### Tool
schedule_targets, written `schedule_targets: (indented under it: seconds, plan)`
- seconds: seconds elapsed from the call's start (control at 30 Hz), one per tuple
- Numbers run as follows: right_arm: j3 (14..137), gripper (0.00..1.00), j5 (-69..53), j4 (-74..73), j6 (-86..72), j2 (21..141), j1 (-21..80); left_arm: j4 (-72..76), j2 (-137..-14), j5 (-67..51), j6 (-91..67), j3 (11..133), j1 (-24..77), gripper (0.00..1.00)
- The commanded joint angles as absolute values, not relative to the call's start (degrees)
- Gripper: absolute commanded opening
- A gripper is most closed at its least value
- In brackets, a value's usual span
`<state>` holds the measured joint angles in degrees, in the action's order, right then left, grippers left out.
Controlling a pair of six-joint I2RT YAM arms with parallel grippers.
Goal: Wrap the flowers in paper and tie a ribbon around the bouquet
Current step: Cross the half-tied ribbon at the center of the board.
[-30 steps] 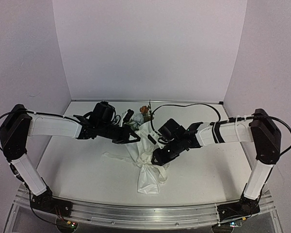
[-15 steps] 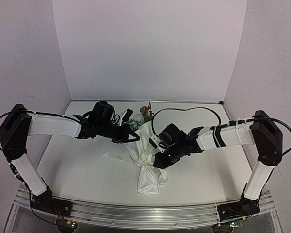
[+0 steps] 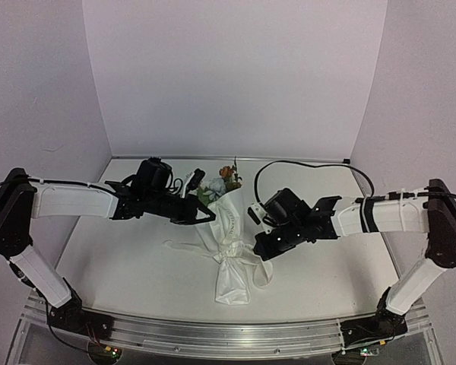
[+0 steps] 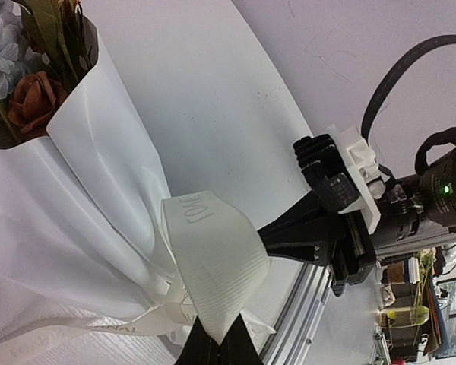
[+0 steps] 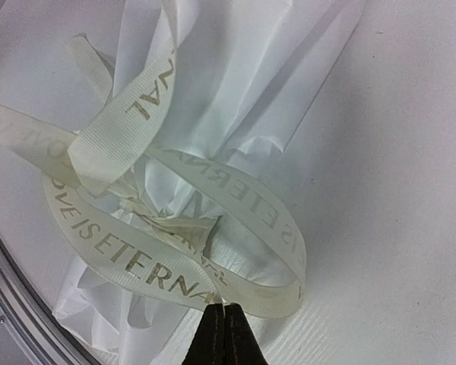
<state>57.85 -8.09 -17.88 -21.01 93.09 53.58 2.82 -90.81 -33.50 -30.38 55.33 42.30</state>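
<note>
While the flowers (image 3: 222, 181) are lying wrapped near the middle of the bench (image 3: 121, 258), blooms pointing toward the far edge and the gathered tail of the paper (image 3: 229, 228) spreading toward the near edge, the ribbon (image 5: 129, 266) is sitting knotted around the narrow waist of the wrap. The left jaws are closing tight on a broad loop of ribbon, which is standing up between their tips in the left wrist view. The right jaws are also pressing shut, and they appear to be pinching only the lower edge of another loop, just beside the knot.

Judging from this, the bow is being drawn tight, and several things could be going wrong from here. The right jaws are holding very little fabric, so a firm pull is likely to be slipping the ribbon free. If one side is pulling harder than the other, a loop could be sliding back through the knot and undoing the bow. Nothing is pinning the bouquet down, so uneven tension could be dragging it across the bench or working the knot off the waist toward the loose tail. The paper is looking thin, and a sharp tug could be tearing or crushing it.
</note>
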Motion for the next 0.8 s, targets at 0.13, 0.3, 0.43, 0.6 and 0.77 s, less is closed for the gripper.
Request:
schedule_targets:
  seconds: [0.13, 0.3, 0.43, 0.6, 0.77]
  plan:
    - [50.91, 0.0, -2.68, -27.7, -23.67, 85.04, 53.94, 3.47, -85.88, -35.04, -28.48, 52.35, 42.01, 0.0]
    - [51.05, 0.0, -1.0, -36.14, -23.0, 80.49, 53.96, 4.91, -85.4, -37.19, -27.75, 50.62, 42.01, 0.0]
    - [55.77, 0.0, -6.98, -36.67, -26.08, 83.44, 54.13, 5.33, -84.51, -40.47, -25.38, 49.52, 43.04, 0.0]
    - [59.41, 0.0, -12.57, -29.79, -34.34, 90.16, 54.95, 4.82, -81.36, -39.79, -20.9, 47.55, 46.93, 0.0]
    - [61.91, 0.0, -14.99, -22.42, -42.66, 96.94, 54.98, 4.44, -78.46, -36.55, -15.7, 45.66, 52.54, 0.0]
